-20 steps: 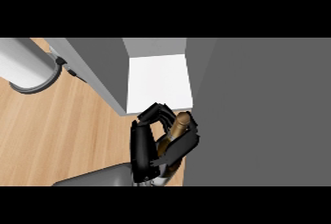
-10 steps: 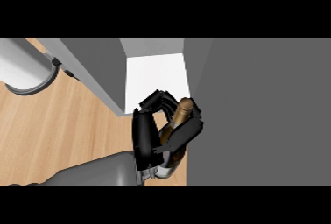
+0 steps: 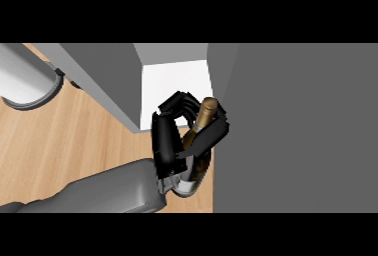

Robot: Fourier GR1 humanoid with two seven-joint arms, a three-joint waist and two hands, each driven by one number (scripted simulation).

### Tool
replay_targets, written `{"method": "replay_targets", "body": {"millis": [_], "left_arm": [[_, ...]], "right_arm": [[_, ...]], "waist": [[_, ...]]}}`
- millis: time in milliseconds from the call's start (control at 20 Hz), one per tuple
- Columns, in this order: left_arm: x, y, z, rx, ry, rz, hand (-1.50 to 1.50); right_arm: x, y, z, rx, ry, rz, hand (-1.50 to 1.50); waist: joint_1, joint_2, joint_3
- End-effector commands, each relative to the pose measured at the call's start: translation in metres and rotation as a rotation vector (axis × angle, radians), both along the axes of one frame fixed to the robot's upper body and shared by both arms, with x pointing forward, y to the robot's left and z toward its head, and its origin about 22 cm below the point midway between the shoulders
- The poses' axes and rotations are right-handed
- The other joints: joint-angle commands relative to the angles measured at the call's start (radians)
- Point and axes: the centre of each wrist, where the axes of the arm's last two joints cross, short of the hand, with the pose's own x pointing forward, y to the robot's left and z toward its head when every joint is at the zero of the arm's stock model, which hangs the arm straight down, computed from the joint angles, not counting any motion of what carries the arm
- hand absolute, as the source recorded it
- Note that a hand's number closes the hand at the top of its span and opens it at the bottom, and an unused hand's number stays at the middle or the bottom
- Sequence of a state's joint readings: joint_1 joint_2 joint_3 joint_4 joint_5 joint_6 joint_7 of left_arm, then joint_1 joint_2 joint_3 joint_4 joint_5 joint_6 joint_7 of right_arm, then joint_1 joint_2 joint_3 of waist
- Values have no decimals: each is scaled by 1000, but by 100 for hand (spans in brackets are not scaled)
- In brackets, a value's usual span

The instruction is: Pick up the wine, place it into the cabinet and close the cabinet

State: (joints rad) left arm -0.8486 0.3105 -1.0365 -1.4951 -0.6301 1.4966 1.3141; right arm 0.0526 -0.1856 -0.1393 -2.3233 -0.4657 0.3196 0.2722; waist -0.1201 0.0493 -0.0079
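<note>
At cabinet [image 3: 177, 75] mouth: L hand [image 3: 171, 145] curled round wine [image 3: 204, 116].

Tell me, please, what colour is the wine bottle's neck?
Brown-gold, in the head view: the bottle.

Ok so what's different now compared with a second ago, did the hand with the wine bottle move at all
The left hand, curled round the wine bottle, has carried it slightly up the view, toward the white inside of the cabinet. Its forearm still comes in from the lower left, and the bottle still tilts with its top to the upper right. The grip is unchanged, nothing was let go, and the cabinet, its open door and the counter stayed put.
</note>
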Motion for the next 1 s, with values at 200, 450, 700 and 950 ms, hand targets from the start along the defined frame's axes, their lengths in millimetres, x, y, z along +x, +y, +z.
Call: {"method": "replay_targets", "body": {"millis": [200,450,700,950], "left_arm": [[12,1,-25,81,78,48,150],[16,5,-33,101,100,73,150],[12,1,-45,143,92,58,150],[7,-4,-57,161,83,55,150]], "right_arm": [[-2,4,2,-1,-13,19,-150],[-2,1,5,-3,-20,37,-150],[4,0,2,14,-26,28,-150],[9,-1,1,14,-19,29,-150]], "waist": [[-17,8,0],[-21,7,-1],[-20,13,-1],[-13,19,-3]]}}
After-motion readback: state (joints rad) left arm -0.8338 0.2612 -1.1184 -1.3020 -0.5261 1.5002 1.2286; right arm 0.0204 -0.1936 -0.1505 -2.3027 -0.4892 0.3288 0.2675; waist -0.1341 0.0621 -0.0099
